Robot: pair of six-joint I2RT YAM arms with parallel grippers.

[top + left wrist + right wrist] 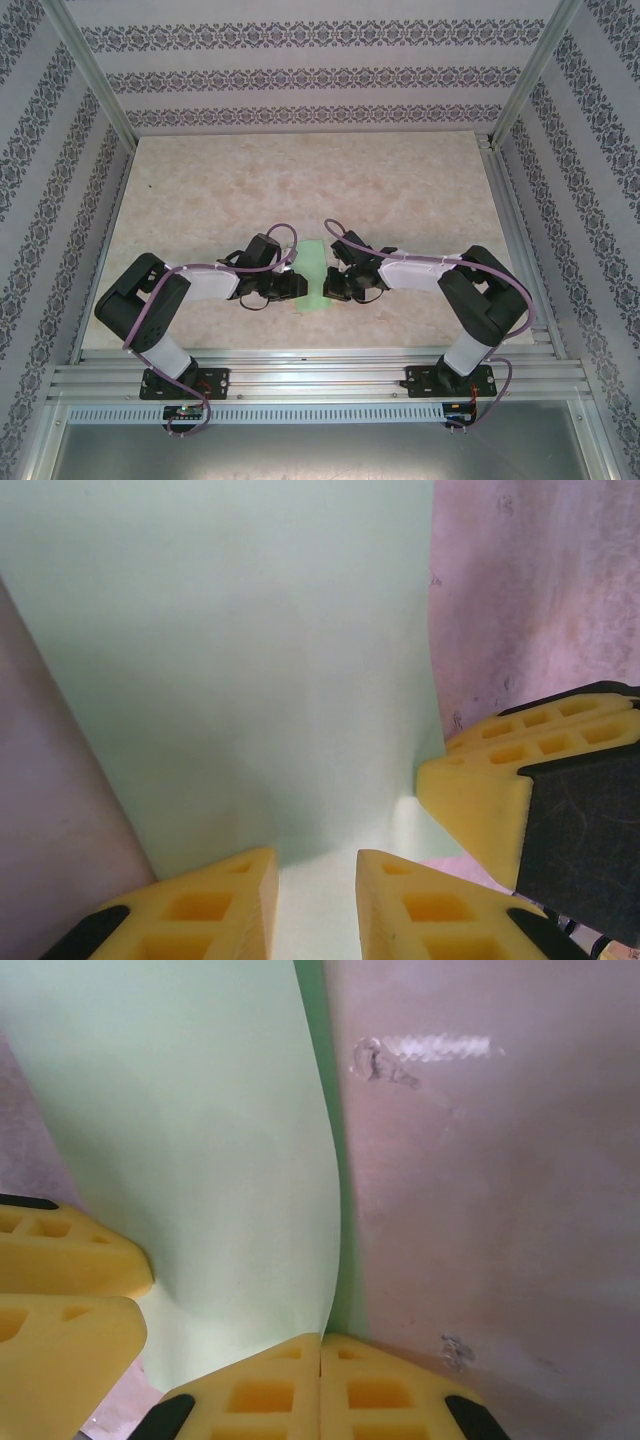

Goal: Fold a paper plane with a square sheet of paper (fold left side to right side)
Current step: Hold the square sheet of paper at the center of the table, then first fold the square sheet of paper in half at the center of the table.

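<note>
The square sheet of paper (314,262) lies mid-table as a narrow mint-green strip between both grippers. My left gripper (297,286) touches its left edge, my right gripper (332,287) its right edge. In the left wrist view the paper (250,660) spreads out ahead, and my left gripper (317,905) stands open above it with a clear gap between the yellow fingers. In the right wrist view my right gripper (320,1365) is shut, with the paper's (200,1140) raised, curling right edge running into the seam between its fingers.
The beige marbled table (300,180) is bare around the paper. Patterned walls and metal posts enclose it. The other arm's yellow fingers (480,790) crowd the paper at the right of the left wrist view, and likewise yellow fingers (60,1260) at the left of the right wrist view.
</note>
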